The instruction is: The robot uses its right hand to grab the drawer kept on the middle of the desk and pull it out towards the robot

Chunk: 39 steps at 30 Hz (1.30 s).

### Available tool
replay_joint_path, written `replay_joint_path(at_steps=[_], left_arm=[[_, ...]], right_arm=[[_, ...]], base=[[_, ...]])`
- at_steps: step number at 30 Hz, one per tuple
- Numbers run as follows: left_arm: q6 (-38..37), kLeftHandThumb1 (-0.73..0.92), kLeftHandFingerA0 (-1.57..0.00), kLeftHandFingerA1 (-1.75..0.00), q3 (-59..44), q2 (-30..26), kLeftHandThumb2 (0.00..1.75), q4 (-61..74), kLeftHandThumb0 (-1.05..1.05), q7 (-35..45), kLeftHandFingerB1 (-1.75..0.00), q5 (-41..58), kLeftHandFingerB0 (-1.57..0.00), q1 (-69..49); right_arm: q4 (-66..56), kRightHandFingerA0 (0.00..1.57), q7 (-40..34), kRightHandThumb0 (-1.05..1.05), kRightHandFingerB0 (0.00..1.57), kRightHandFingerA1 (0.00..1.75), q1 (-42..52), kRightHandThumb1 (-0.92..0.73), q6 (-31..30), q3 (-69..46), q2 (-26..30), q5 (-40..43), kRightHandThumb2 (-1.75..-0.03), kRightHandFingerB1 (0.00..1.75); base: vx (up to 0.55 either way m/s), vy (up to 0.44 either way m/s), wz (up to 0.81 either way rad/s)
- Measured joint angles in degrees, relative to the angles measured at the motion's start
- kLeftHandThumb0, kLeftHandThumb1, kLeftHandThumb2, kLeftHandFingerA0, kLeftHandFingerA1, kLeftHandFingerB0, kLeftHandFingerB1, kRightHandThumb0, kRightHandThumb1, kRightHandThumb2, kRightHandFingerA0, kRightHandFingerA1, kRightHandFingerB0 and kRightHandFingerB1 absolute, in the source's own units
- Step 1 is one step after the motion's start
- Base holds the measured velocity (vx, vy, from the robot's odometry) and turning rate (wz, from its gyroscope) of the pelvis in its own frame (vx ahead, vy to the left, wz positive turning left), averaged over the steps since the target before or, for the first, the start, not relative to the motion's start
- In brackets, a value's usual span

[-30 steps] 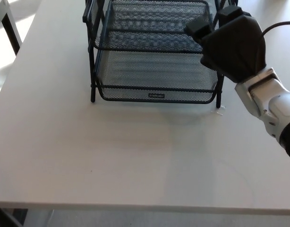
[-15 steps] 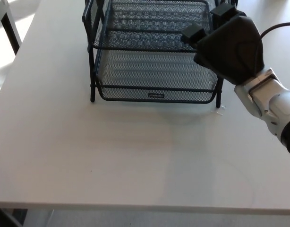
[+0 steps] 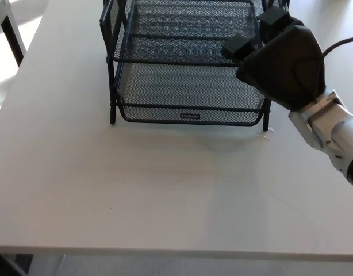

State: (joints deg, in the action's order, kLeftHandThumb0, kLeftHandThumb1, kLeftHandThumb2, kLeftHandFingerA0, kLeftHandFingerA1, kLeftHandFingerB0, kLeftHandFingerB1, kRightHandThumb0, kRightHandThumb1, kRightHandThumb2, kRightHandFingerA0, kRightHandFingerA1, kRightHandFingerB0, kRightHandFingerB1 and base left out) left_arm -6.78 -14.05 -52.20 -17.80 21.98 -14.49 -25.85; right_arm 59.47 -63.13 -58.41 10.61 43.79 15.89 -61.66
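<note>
While I watch from the head view, my right hand (image 3: 280, 60) sits at upper right, against the right end of the black mesh drawer (image 3: 188, 95) at top centre of the white desk (image 3: 136, 190). Whether its fingers are clamped I cannot tell.

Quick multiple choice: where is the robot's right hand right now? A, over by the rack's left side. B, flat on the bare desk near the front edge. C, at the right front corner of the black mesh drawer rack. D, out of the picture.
C: the right hand is up against the right front corner of the mesh drawer rack, well above the desk's bare front area.
</note>
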Motion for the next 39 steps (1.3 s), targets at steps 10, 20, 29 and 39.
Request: replay_joint_path(at_steps=[10, 20, 29, 39], left_arm=[[-0.44, 0.74, -0.53, -0.92, 0.76, -0.32, 0.62, -1.18, -0.34, -0.08, -0.56, -0.70, -0.52, 0.34], [-2.07, 0.73, -0.57, -0.90, 1.65, -1.16, 0.61, -1.95, -0.37, -0.22, -0.53, -1.19, -0.52, 0.54], [-4.51, 0.74, -0.55, -0.88, 3.30, -1.41, 0.62, -5.45, -0.36, -1.51, -0.57, -2.19, -0.52, 1.74], [-4.81, 0.79, -0.56, -0.90, 2.64, -1.21, 0.63, -5.23, -0.38, -1.54, -0.57, -1.93, -0.56, 1.36]], right_arm=[[-13.60, 0.84, -3.13, -0.55, 0.93, 1.26, 8.85, -0.52, -0.42, -1.59, 4.93, -1.14, -0.57, 0.60], [-28.15, 0.81, -3.10, -0.52, 0.92, 1.27, 19.48, -0.52, -1.16, -5.24, 8.44, -1.64, -0.59, 0.63], [-35.94, 0.82, -1.80, -0.54, 0.93, 1.29, 25.54, -0.51, -2.23, -8.49, 10.25, -3.09, -0.58, 0.61], [-37.73, 0.88, -0.87, -0.55, 0.94, 1.21, 27.48, -0.51, -2.96, -10.27, 10.09, -4.01, -0.56, 0.63]], base=[[0.00, 0.000, 0.00], [0.00, 0.000, 0.00], [0.00, 0.000, 0.00], [0.00, 0.000, 0.00]])
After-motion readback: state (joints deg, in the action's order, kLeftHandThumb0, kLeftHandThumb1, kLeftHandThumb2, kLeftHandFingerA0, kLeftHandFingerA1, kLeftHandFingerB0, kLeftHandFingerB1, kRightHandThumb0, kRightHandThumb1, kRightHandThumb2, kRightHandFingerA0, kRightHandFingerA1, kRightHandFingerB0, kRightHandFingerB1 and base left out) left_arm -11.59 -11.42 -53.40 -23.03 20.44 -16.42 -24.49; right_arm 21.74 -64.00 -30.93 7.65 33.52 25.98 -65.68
